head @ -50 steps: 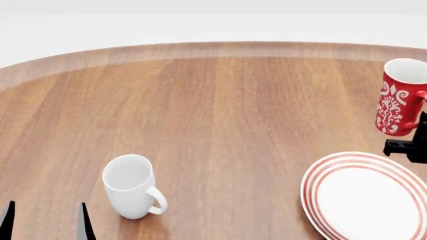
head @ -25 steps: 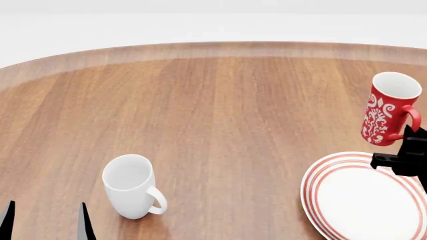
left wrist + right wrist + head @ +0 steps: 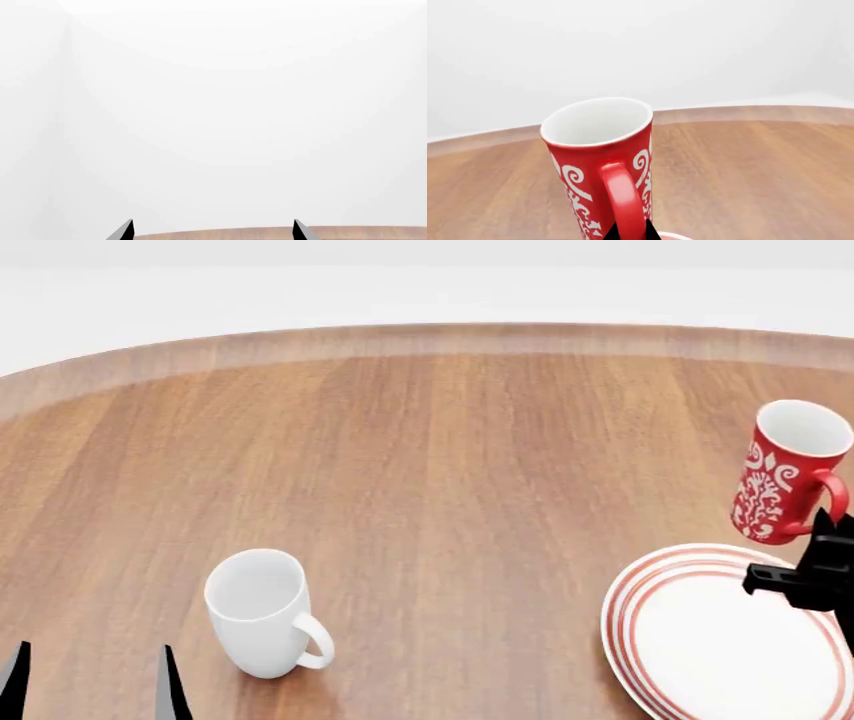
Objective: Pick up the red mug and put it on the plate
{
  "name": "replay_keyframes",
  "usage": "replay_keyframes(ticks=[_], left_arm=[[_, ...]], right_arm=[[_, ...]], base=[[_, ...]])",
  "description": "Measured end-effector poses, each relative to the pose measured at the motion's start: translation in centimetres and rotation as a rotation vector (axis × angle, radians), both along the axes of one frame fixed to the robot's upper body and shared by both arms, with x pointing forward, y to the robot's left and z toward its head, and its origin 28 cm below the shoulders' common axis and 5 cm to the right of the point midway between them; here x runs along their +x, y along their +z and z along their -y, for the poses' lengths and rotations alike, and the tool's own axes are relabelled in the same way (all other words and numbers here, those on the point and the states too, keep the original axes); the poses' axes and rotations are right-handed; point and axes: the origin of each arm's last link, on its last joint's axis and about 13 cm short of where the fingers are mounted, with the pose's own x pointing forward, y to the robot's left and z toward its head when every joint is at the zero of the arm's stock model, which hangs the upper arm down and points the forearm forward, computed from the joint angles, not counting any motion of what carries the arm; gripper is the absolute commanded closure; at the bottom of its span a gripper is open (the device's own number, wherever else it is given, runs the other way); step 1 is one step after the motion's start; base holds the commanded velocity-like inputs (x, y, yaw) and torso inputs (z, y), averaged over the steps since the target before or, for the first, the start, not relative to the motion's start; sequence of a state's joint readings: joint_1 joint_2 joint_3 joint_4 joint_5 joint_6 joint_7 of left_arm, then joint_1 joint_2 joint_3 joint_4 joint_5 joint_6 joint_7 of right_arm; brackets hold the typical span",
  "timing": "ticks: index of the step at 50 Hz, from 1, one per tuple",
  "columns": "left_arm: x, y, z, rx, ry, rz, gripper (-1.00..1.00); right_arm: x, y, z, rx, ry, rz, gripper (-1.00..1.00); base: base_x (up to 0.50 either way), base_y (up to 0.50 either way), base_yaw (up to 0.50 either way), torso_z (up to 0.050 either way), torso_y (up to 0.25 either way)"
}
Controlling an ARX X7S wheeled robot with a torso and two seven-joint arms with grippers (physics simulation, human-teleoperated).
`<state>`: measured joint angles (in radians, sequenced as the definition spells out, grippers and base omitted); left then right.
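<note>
The right gripper [image 3: 627, 232] pinches the looped handle of the tall, glossy red mug [image 3: 786, 475], tilted beside the ringed round plate [image 3: 727, 640].

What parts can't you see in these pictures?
- Red mug: its bottom is cut off by the right wrist view's edge and hidden behind the right gripper.
- Plate: cut off by the head view's corner; only a sliver in the right wrist view.
- Left gripper: only the fingertips show, in the head and left wrist views.
</note>
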<state>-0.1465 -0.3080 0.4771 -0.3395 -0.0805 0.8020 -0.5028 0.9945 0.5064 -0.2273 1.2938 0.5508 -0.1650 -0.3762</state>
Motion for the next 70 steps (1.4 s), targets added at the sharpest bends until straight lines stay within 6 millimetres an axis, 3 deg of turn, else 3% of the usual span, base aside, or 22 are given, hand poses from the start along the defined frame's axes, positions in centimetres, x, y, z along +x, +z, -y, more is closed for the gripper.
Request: replay_keyframes(ticks=[70], left_arm=[[0.1,0.0,0.0,0.004,0.001,0.042,-1.00]], right_arm=[[-0.5,-1.4,-0.4,-0.019,-0.075,-0.014,1.00]], base=[[0.00,0.00,0.00,0.000,0.000]])
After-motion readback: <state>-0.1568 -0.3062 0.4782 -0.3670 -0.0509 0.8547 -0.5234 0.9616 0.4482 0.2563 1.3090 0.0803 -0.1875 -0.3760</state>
